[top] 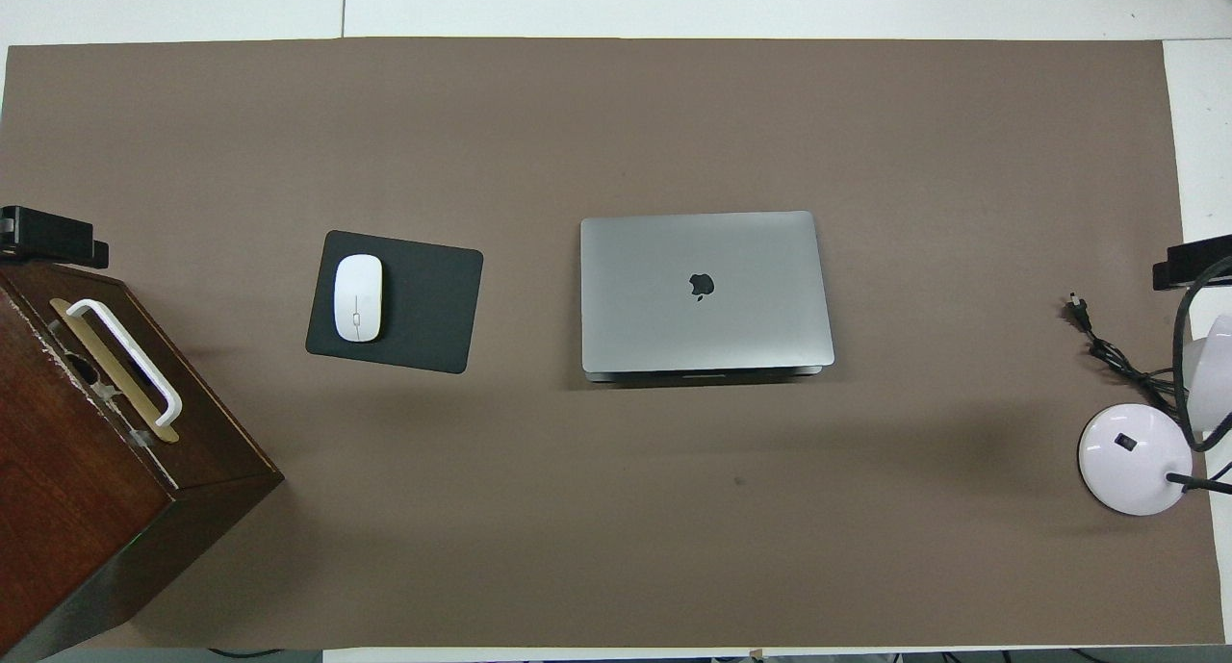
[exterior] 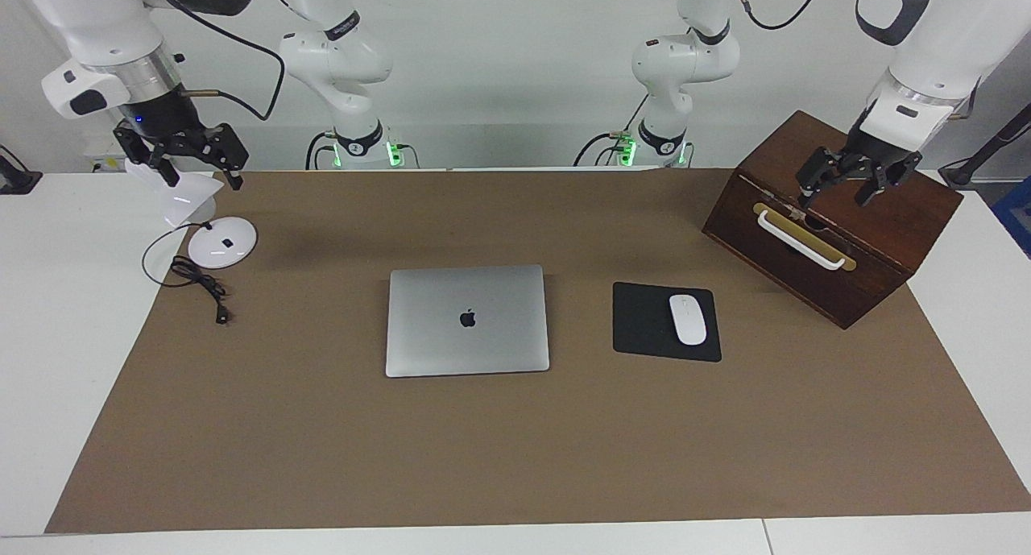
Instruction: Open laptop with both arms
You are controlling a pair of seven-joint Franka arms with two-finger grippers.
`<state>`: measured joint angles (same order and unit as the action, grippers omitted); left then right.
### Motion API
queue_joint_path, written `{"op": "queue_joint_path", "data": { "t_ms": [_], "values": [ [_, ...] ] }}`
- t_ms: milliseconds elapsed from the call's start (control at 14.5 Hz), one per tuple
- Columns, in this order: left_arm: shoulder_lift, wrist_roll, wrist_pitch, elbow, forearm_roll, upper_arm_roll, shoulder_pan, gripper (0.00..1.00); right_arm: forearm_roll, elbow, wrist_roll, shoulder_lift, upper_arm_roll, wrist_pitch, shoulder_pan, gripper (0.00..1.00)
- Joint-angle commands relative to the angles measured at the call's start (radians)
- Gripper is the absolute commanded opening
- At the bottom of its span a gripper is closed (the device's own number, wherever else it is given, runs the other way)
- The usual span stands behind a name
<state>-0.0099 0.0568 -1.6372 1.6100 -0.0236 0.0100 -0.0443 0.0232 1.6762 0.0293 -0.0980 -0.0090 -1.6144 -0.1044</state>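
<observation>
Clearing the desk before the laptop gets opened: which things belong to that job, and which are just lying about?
For the job:
- laptop, closed
- left tool, over the wooden box
- right tool, over the lamp

Lying about:
- wooden box
- mouse pad
- mouse
- lamp
</observation>
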Motion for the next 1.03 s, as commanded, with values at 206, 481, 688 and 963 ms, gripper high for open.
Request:
{"op": "queue_joint_path", "data": {
  "t_ms": [206, 481, 688, 963],
  "values": [
    [-0.018, -0.046, -0.021, 0.025, -0.004, 0.002, -0.008, 1.00, -0.012, 0.028, 0.034, -0.023, 0.003, -0.027, -0.020, 1.00],
    [-0.019, -0.104, -0.024, 0.033, -0.006, 0.002, 0.003, 1.00, -0.012, 0.027, 0.032, -0.020, 0.001, -0.056, -0.021, 1.00],
    [-0.019, -0.104, -0.027, 0.033, -0.006, 0.002, 0.000, 0.76, -0.012, 0.026, 0.031, -0.023, 0.001, -0.056, -0.020, 1.00],
    [-0.018, -0.101, -0.029, 0.033, -0.006, 0.004, 0.000, 0.00, -0.012, 0.030, 0.031, -0.025, 0.003, -0.056, -0.011, 1.00]
  ]
}}
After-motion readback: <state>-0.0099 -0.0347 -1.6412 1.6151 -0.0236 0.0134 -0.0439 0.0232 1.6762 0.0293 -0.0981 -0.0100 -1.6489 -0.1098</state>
